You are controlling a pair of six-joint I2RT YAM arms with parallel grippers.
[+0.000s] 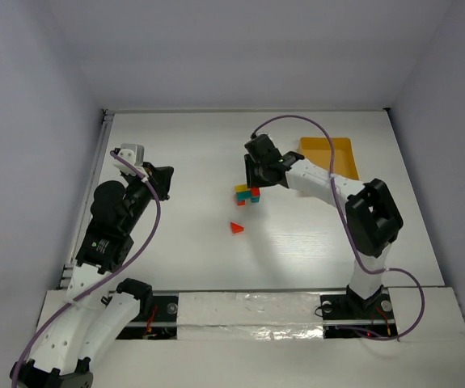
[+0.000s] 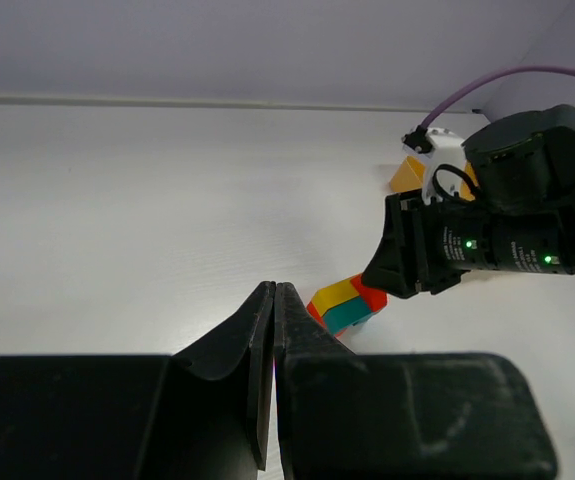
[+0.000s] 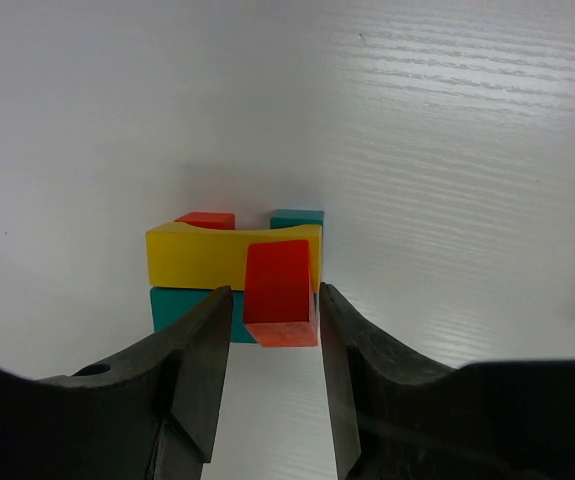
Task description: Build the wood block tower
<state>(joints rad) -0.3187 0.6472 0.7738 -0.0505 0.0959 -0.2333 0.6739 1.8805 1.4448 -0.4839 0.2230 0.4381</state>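
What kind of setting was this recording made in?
Most likely a robot lab test cell: a white table boxed in by plain white walls, a left arm and right arm bolted at its near edge, and only toy wood blocks and an orange tray as props.

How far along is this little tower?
Well along. A yellow block sits on a teal block, with a red piece and a teal piece behind. The right gripper straddles a red block on top of that stack. A red wedge lies loose on the table; the left gripper is shut, idle.
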